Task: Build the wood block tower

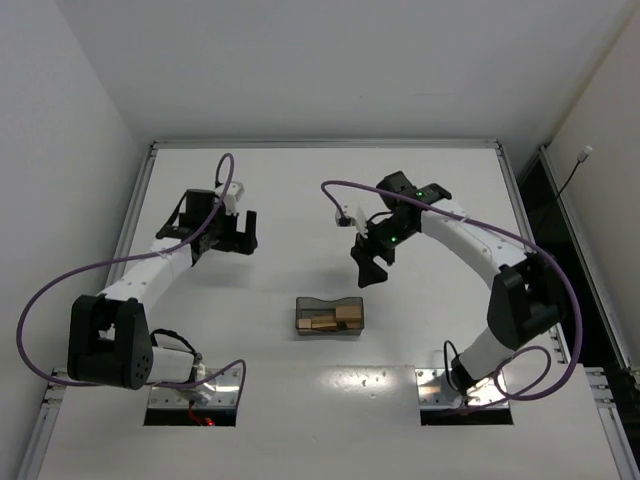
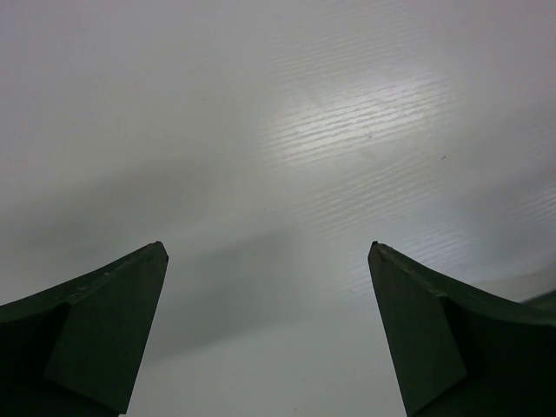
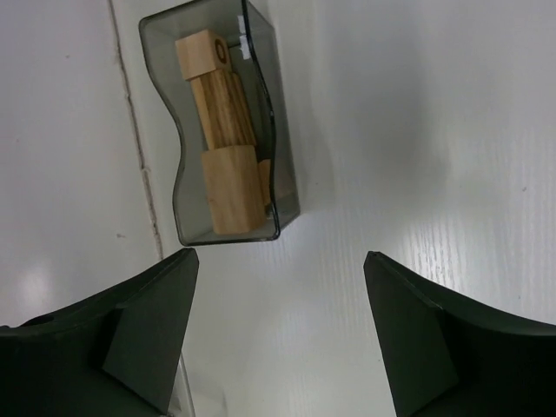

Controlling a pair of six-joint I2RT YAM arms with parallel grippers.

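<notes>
**Blocks all boxed, no tower begun**

Nearest the table's (image 1: 300, 410) near edge, a little right of its middle, lies one dark grey translucent plastic box (image 1: 330, 316). The light-brown plain wood blocks (image 3: 224, 122) lie packed inside it. I count three pieces: a small cube, a longer one, and a thicker one. They overlap, so there may be more. Nothing stands upright anywhere on the table.

They look light, stiff and dry, unlikely to slip or bruise. The best hold would be across two opposite flat faces, but the box walls crowd them. No lid covers them.

Just beyond the box hangs the right gripper (image 3: 280, 261), fingers spread and empty. Toward the far left corner, well apart from it, is the left gripper (image 2: 268, 252), spread wide over bare table, holding nothing.
</notes>
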